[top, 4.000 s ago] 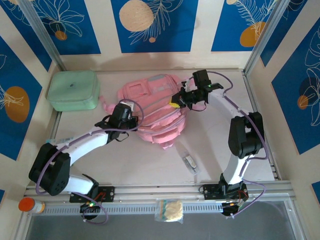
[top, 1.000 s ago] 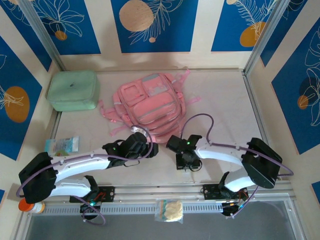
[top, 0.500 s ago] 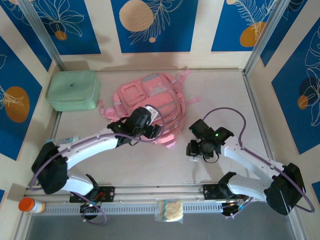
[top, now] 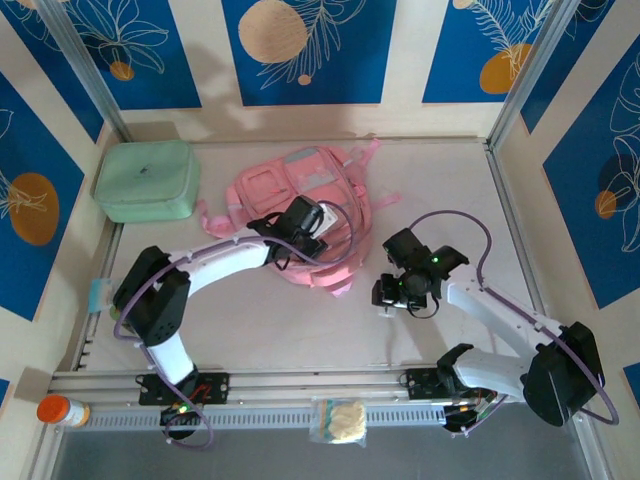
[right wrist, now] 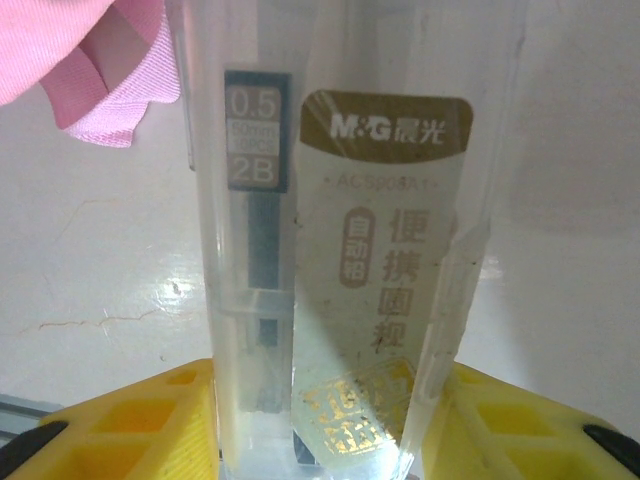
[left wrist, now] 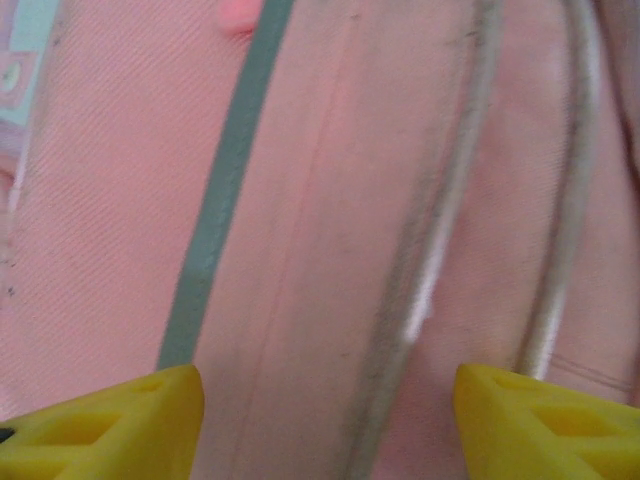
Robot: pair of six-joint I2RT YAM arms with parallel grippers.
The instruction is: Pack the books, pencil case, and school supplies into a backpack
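The pale pink backpack [top: 290, 200] lies flat at the middle back of the table, and its fabric and a clear piping line [left wrist: 440, 250] run under the left wrist camera. My left gripper [top: 312, 222] hovers over the backpack's front, open, with its yellow fingertips [left wrist: 150, 420] wide apart and nothing between them. To the right of the backpack, my right gripper [top: 388, 296] is shut on the school supplies [right wrist: 340, 250], a clear packet of 2B pencil leads standing upright between the yellow pads [right wrist: 150, 420]. The books and the pencil case are out of view.
A mint-green zip case [top: 147, 180] sits at the back left. A teal packet [top: 97, 296] lies by the left wall. A pink strap end [right wrist: 100, 70] lies on the table near the held packet. An orange-capped bottle [top: 58, 410] and a small bag [top: 340, 421] rest on the front rail.
My left gripper has moved from the backpack's near edge farther up over its front. The right gripper has lifted the lead packet up and to the right, then held nearly still.
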